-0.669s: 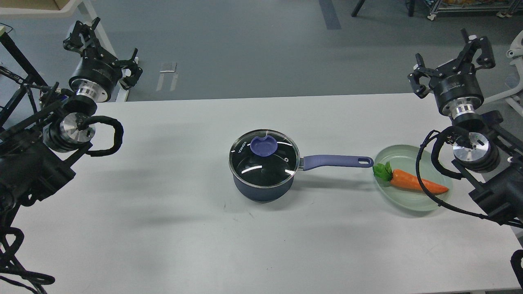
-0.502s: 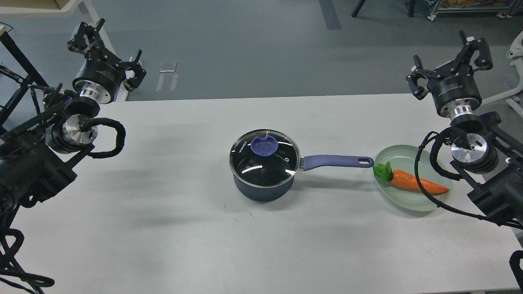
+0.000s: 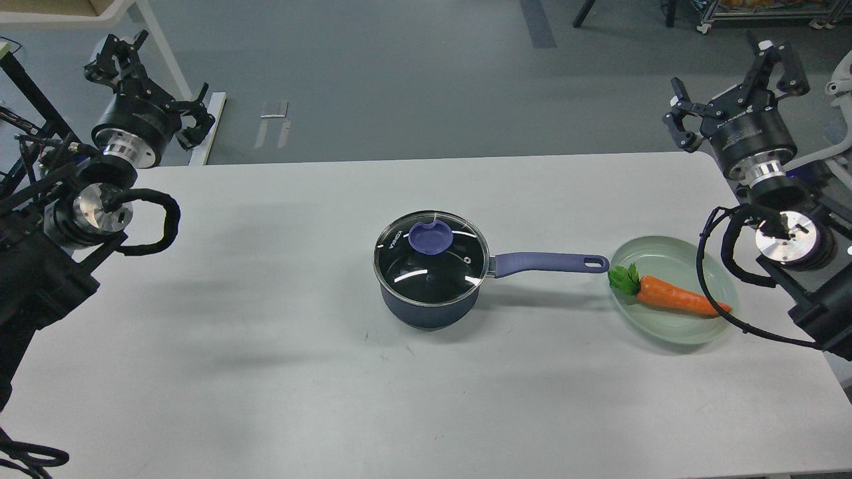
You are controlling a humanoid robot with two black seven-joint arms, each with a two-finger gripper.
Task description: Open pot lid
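Note:
A dark blue pot (image 3: 429, 306) stands at the middle of the white table, its purple handle (image 3: 549, 262) pointing right. A glass lid (image 3: 431, 262) with a purple knob (image 3: 429, 237) sits closed on it. My left gripper (image 3: 143, 83) is open and empty, raised at the far left beyond the table's back edge, far from the pot. My right gripper (image 3: 735, 83) is open and empty, raised at the far right back corner, also far from the pot.
A pale green plate (image 3: 655, 256) with a toy carrot (image 3: 672, 298) lies just right of the pot handle's tip. The white table (image 3: 266, 372) ends at a back edge near both grippers. Grey floor lies beyond.

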